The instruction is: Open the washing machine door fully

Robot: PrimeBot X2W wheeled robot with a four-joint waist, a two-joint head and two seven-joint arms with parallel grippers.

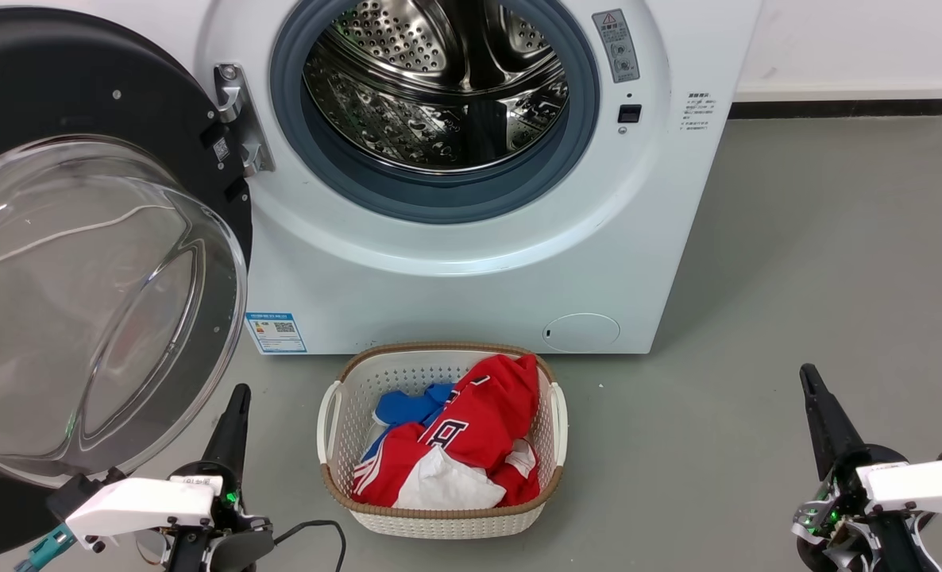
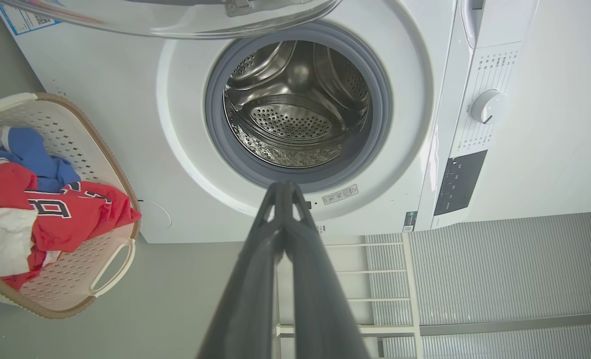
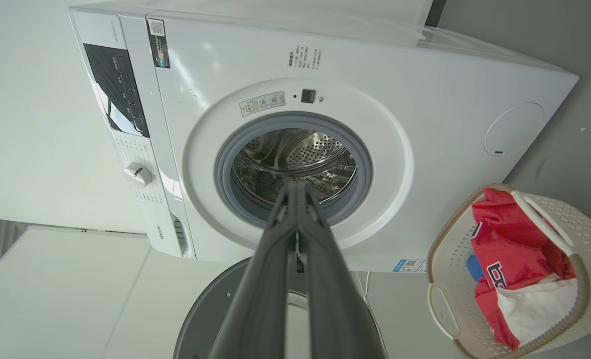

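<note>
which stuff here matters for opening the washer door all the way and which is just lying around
For the job: washing machine door, door hinge, washing machine.
Just lying about: laundry basket, red and blue clothes in it.

Warning triangle on grey sticker (image 1: 615, 45) of the washing machine (image 1: 439, 302), 8 on red jersey (image 1: 479, 421) (partly folded), blue label (image 1: 276, 332) illegible

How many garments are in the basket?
3 by colour: a red jersey on top, a blue piece at the left of the basket, and a white piece at the front, which could belong to the jersey. Others may be hidden underneath.
</note>
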